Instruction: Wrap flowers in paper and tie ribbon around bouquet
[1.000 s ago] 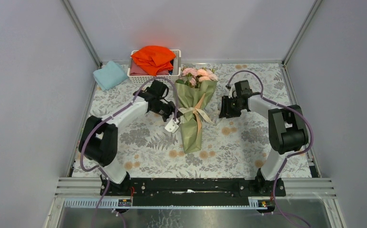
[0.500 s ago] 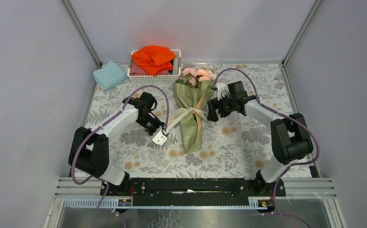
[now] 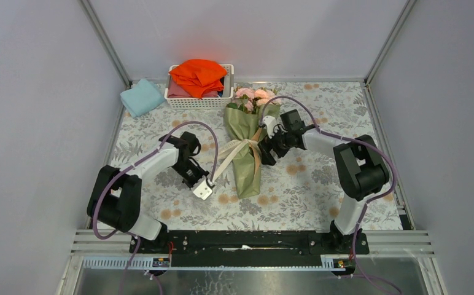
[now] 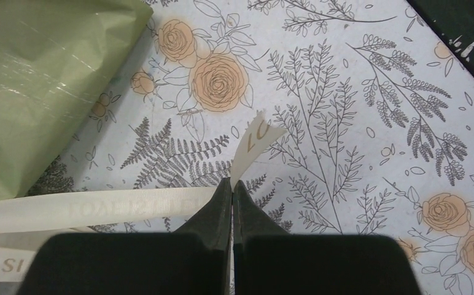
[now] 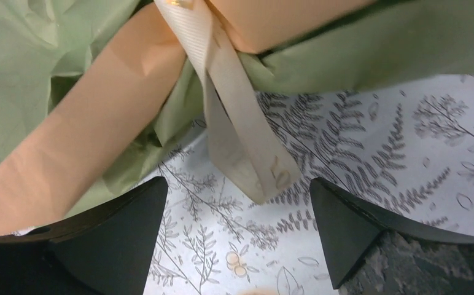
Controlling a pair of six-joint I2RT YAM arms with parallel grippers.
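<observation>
- Lying lengthwise near the middle of the floral-printed table cover (image 3: 320, 196), the cone-shaped bouquet (image 3: 247, 175) points its wide end toward 12 o'clock and its narrow tip toward 6 o'clock
- Its wrapping is thin olive-green paper (image 5: 394, 55), with a peach-orange band of the other face showing down the front
- The pale pink rose-like flowers (image 3: 258, 95) poke out of the wide end, near the white plastic basket (image 3: 201, 103) of bright orange cloth at 11 o'clock
- The narrow cream-beige satin ribbon (image 3: 225, 161) is tied round the cone's waist, and one tail runs out toward 8 o'clock
- The left gripper (image 4: 232, 184) sits at 8 o'clock from the bouquet, fingers pressed together on that tail, whose cut end sticks out beyond the tips
- The right gripper (image 5: 237, 187) is at 3 o'clock of the knot, close to the cone, fingers spread wide and holding nothing; a short ribbon tail lies on the cover between them, touching neither
- A light-blue folded cloth (image 3: 142, 97) lies at 10 o'clock, beside the basket
</observation>
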